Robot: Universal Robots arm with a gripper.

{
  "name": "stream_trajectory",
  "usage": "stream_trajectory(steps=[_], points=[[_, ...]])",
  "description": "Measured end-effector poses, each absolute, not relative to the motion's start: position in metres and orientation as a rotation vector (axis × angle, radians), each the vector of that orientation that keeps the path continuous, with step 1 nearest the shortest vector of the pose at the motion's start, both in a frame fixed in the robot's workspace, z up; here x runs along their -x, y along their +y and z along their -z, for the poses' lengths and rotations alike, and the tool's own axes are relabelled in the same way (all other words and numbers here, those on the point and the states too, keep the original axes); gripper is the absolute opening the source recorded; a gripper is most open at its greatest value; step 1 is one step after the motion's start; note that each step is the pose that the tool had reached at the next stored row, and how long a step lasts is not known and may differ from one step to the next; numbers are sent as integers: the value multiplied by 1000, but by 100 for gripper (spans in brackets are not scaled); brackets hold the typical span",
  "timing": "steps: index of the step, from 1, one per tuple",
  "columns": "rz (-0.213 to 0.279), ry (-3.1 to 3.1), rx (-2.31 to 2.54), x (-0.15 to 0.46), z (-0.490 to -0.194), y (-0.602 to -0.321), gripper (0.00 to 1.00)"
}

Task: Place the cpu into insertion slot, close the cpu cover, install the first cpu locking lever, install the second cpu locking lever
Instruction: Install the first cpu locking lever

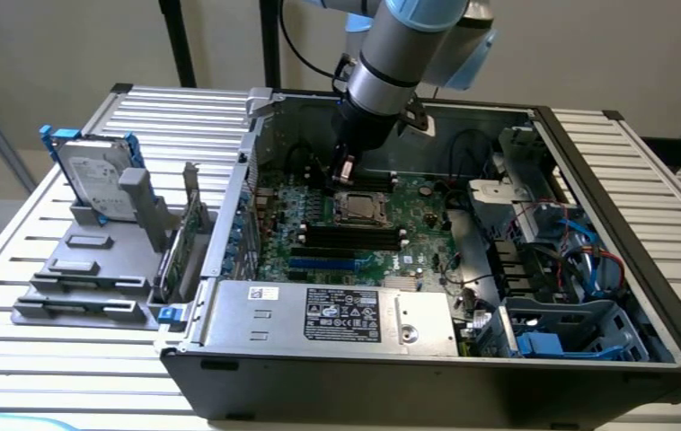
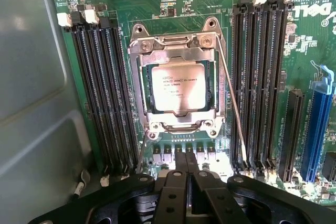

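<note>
One robot arm reaches down into one open computer case (image 1: 437, 382) that sits on a desk (image 1: 65, 359) made of metal bars. The hand (image 1: 343, 175) hangs just above the green motherboard (image 1: 419, 215), near the socket. In the wrist view its two fingers (image 2: 176, 187) are pressed together, and the hand holds nothing.

The one cpu (image 2: 178, 87) lies flat inside the insertion slot (image 2: 211, 85), with its pale face up. The one cpu cover (image 2: 176, 52) is down over it. It is a silver frame, and the chip shows through its window.

There are two thin levers by the socket. The first lever (image 2: 233, 108) is a long pale wire. It starts at a corner of the cover and slants away toward the memory slots, so it is not lying along the frame. The second lever (image 2: 142, 153) is a thin dark rod at another corner, close to the fingers.

Two groups of long black memory slots (image 2: 102, 93) stand beside the socket, one group on each side. One blue slot (image 2: 317, 124) sits farther out.

In the exterior view, one hard drive (image 1: 89, 171) stands in a grey holder on the desk, at the exterior view's left. One silver power box (image 1: 329, 314) sits in the case at the front.
</note>
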State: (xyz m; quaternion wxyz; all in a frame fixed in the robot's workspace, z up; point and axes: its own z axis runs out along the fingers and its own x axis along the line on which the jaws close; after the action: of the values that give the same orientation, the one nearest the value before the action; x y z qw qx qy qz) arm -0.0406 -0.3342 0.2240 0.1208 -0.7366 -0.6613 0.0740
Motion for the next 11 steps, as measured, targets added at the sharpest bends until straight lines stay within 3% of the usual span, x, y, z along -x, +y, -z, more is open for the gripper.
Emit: stream_trajectory(steps=[11], points=[[-213,-1930,2150,46,-227,-336,11]])
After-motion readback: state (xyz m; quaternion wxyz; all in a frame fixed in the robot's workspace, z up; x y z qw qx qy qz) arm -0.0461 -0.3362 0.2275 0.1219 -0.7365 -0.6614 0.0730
